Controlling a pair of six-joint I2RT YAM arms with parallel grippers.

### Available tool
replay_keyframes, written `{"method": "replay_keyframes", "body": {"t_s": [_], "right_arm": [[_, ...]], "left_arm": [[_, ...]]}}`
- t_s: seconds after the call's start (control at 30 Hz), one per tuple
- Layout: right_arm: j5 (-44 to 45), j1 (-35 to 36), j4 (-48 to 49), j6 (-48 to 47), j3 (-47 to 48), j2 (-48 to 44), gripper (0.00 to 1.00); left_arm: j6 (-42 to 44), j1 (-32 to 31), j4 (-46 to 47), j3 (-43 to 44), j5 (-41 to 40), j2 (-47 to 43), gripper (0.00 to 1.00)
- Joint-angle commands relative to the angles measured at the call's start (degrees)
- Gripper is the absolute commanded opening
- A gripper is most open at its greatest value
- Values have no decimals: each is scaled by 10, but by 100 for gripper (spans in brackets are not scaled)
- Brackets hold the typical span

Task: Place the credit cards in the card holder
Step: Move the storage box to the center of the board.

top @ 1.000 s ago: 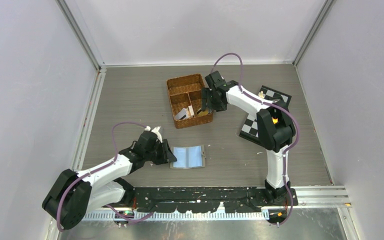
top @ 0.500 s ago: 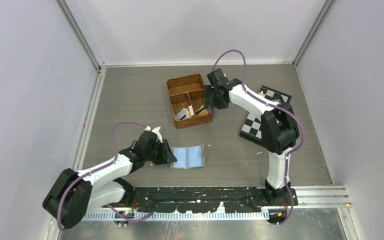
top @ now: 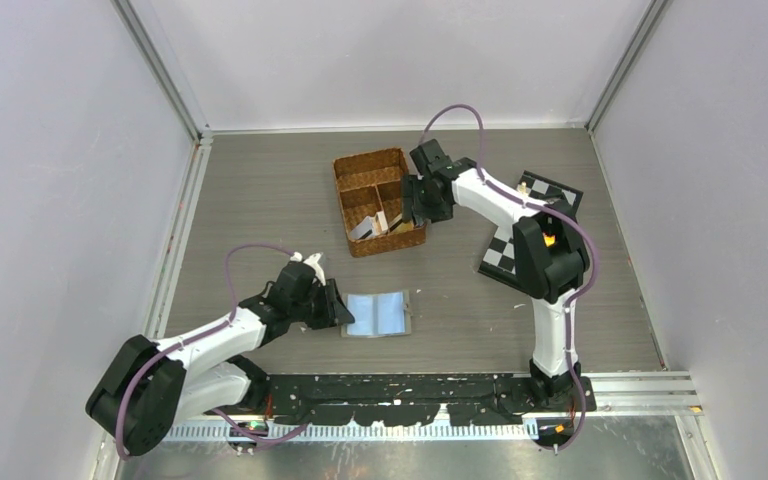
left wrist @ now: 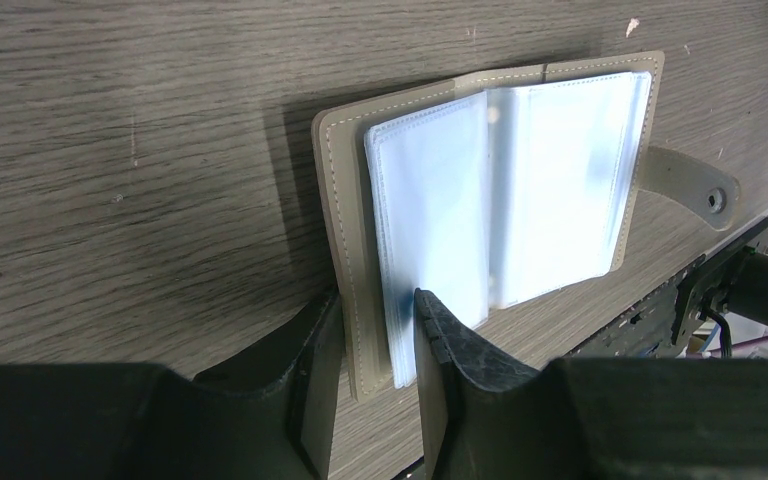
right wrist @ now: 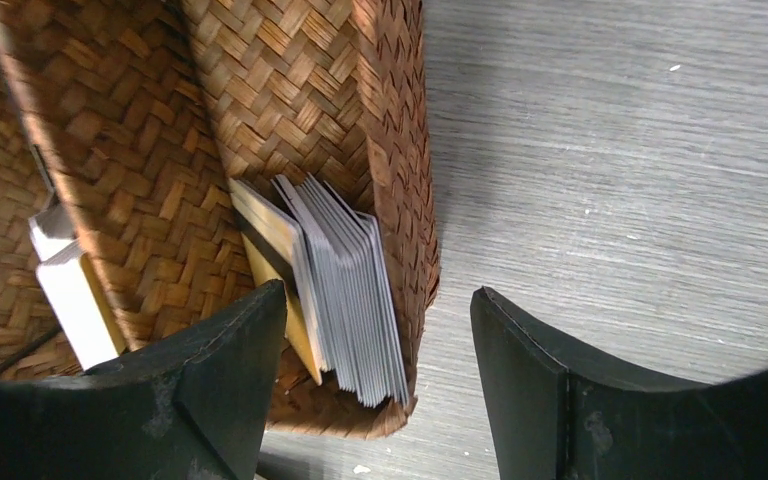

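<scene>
The grey-olive card holder [top: 378, 313] lies open on the table, its clear light-blue sleeves up; it also shows in the left wrist view [left wrist: 505, 190]. My left gripper [left wrist: 378, 310] is part open around its near-left cover and sleeve edge; it also shows in the top view [top: 340, 314]. A stack of grey and gold credit cards [right wrist: 335, 285] stands on edge in the right compartment of the wicker basket [top: 380, 203]. My right gripper [right wrist: 378, 350] is open, straddling the basket's right wall above the stack; it also shows in the top view [top: 412, 212].
More cards [right wrist: 75, 290] lie in the basket's left compartment. A black-and-white checkerboard [top: 520, 235] lies to the right under the right arm. The holder's snap tab [left wrist: 695, 185] points to the right.
My right arm shifted slightly over the basket's right side and back. The left gripper and the card holder have not moved.
</scene>
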Motion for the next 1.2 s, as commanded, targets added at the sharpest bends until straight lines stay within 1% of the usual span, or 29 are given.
{"method": "replay_keyframes", "body": {"t_s": [0.0, 0.27, 0.87, 1.17], "right_arm": [[-1, -2, -8, -11, 27, 21, 73], [43, -7, -20, -6, 29, 1, 72], [52, -18, -35, -12, 30, -38, 70], [55, -20, -39, -16, 30, -42, 62]], "left_arm": [[5, 3, 17, 7, 9, 3, 34], [5, 3, 17, 7, 9, 3, 34], [6, 3, 18, 9, 11, 5, 34], [7, 3, 21, 10, 14, 10, 33]]}}
